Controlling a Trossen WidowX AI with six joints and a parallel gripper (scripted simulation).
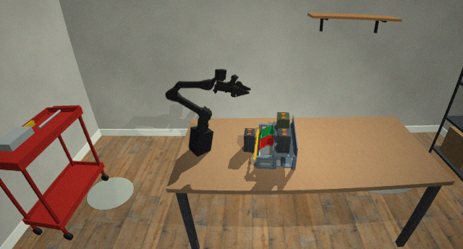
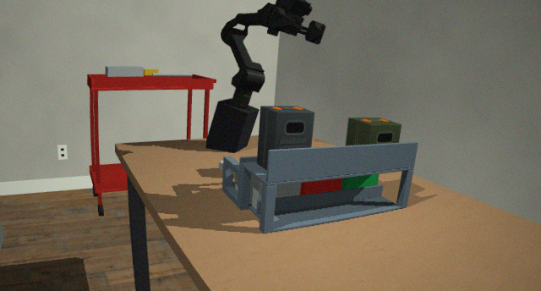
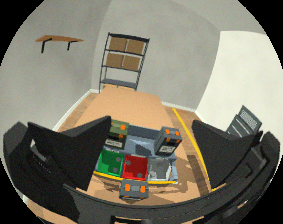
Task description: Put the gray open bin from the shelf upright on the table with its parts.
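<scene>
Fingers of the gripper (image 1: pixel 243 90) are spread wide and hold nothing, high above the table (image 1: pixel 362 158), while below and ahead of them the gray bin (image 3: pixel 154 171), open on top, sits in the shelf (image 2: pixel 338 161) beside the red bin (image 3: pixel 135 167).

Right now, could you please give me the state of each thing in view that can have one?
Gripper: open, empty, raised above the table.
Shelf: on the table, holding bins.
Red bin: in the shelf.
Green bin: in the shelf, beside the red one.
Dark gray box: upright.
Olive box: upright.
Cart: parked left of the table.
</scene>
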